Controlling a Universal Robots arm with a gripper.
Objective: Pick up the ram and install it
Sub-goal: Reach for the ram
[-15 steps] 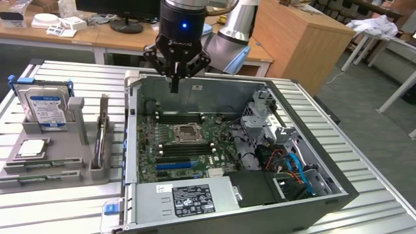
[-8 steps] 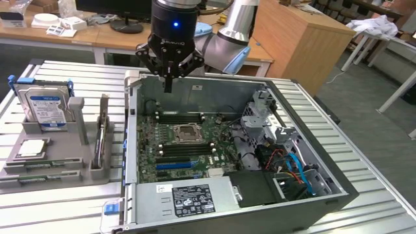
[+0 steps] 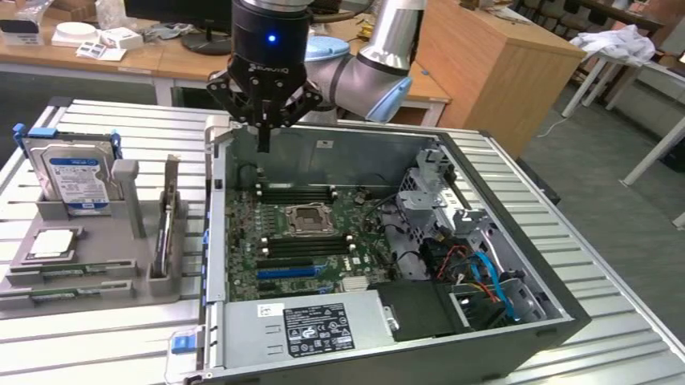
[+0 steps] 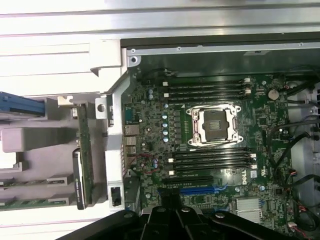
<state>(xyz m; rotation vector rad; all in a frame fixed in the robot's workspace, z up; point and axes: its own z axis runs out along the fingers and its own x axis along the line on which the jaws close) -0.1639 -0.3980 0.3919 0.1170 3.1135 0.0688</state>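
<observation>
Just outside the computer case (image 3: 557, 313), on the exterior view's left, the ram (image 3: 172, 210) stands on edge in a grey holder (image 3: 107, 270), untouched. Inside the case the board's long black memory slots (image 3: 305, 245) lie empty. At the case's far wall the claw (image 3: 263, 144) hangs above the rim with its jaws pinched together and, as far as the dim view lets me tell, nothing between them. So I judge the pick-up step has not begun, and grasping the stick calls for spread jaws squared over its thin top edge.
</observation>
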